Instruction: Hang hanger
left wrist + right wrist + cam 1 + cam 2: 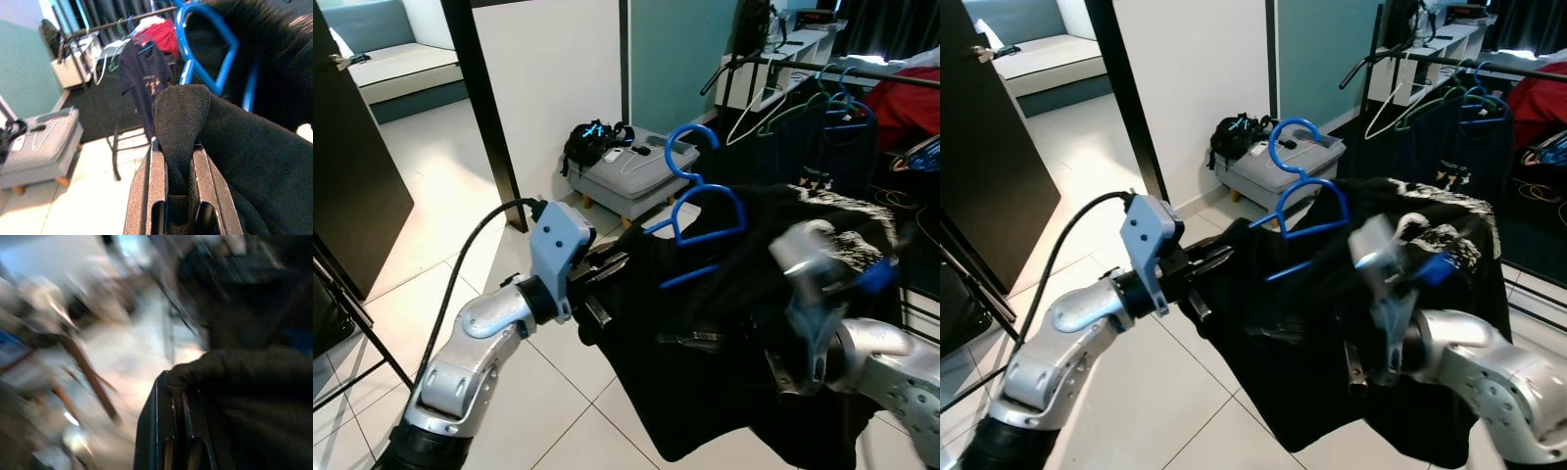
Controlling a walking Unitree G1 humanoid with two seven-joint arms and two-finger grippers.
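Pinching a fold of the black shirt between clenched fingers, the left gripper is holding one edge while the right gripper is clamping the other. Between them the blue hanger is poking out of the shirt. Beyond, a clothes rack is standing with garments hanging.

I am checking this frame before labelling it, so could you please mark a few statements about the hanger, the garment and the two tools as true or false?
1. The left tool is shut on a fold of the black garment. True.
2. The hanger in the garment is red. False: it is blue.
3. The blue hanger already hangs on the clothes rail. False: the rail stands beyond it, and the hanger is carried in the garment.
4. A grey footstool stands by the white wall. True.
5. The right tool grips the garment. True.
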